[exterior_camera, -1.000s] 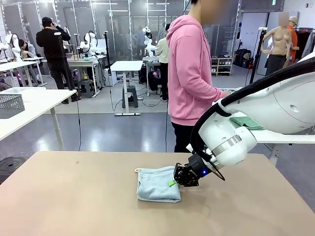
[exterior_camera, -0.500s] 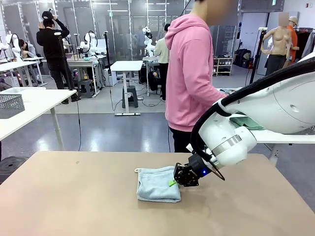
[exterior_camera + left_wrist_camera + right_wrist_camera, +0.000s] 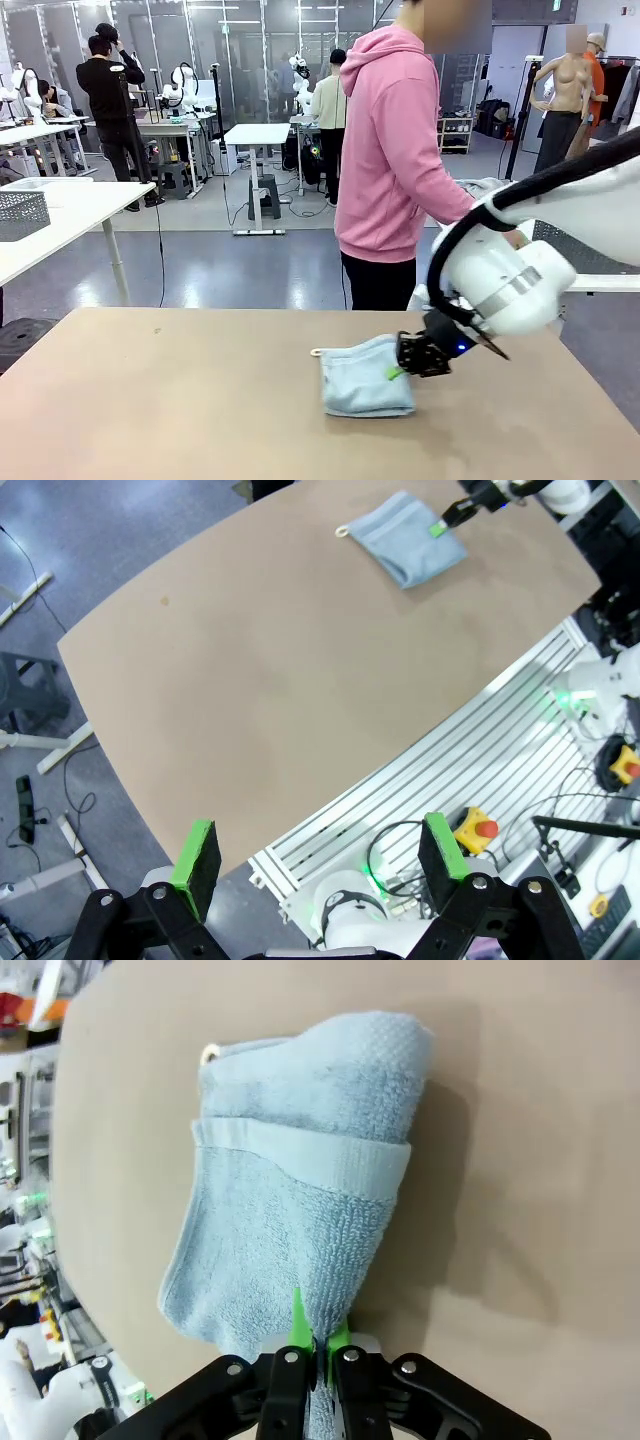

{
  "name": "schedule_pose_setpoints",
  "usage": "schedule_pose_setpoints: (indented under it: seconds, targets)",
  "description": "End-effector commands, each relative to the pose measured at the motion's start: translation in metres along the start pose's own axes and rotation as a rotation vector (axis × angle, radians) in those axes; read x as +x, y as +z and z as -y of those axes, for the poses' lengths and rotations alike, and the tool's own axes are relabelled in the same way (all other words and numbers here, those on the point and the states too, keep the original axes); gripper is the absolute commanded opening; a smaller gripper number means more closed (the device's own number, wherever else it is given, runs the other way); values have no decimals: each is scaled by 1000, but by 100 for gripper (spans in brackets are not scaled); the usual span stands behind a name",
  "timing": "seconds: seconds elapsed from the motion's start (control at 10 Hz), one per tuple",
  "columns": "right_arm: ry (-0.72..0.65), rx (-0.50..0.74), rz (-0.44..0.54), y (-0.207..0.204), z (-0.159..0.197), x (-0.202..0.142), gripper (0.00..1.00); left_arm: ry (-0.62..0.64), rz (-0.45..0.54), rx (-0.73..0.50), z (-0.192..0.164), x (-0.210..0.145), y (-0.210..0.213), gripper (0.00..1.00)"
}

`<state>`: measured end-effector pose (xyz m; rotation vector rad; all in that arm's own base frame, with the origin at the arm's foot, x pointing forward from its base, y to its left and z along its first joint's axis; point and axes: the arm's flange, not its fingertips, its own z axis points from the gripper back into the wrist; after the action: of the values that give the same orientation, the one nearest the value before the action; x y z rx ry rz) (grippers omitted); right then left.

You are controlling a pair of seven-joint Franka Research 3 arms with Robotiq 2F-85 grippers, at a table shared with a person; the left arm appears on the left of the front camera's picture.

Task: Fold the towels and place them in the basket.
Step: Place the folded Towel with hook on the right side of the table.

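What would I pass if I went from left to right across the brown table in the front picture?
Bare table top → small loop at the towel's corner → folded pale blue-grey towel → right end effector, shut on the towel's right edge → white right arm.

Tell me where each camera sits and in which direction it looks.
Front view: fixed between the arms, looks across the table at the person; the right arm shows, right gripper shut on the towel.
Left wrist view: high up, looking down on the table; the open left gripper shows.
Right wrist view: low over the table, looks along the right gripper at the towel.
All three share the towel.
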<state>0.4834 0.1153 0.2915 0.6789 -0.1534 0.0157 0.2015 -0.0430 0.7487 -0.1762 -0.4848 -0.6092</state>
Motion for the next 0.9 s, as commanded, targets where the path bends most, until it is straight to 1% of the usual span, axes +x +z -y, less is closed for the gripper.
schedule_pose_setpoints:
  seconds: [0.0, 0.2, 0.5, 0.6, 0.7, 0.8]
  targets:
    - [-34, -81, 65, 41, 27, -9, 6, -4, -1, 7, 1, 1, 1, 100]
    - [-44, -158, 93, 85, 59, -20, 6, -4, -1, 7, 1, 1, 1, 100]
    - [-28, -264, 46, 140, 92, -21, 6, -4, -1, 7, 1, 1, 1, 100]
    - [-68, -286, 47, 150, 100, -19, 6, -4, -1, 7, 1, 1, 1, 100]
    - [-74, -345, 21, 153, 104, -19, 6, -4, -1, 7, 1, 1, 1, 100]
    - [-62, -372, 8, 156, 104, -19, 6, -4, -1, 7, 1, 1, 1, 100]
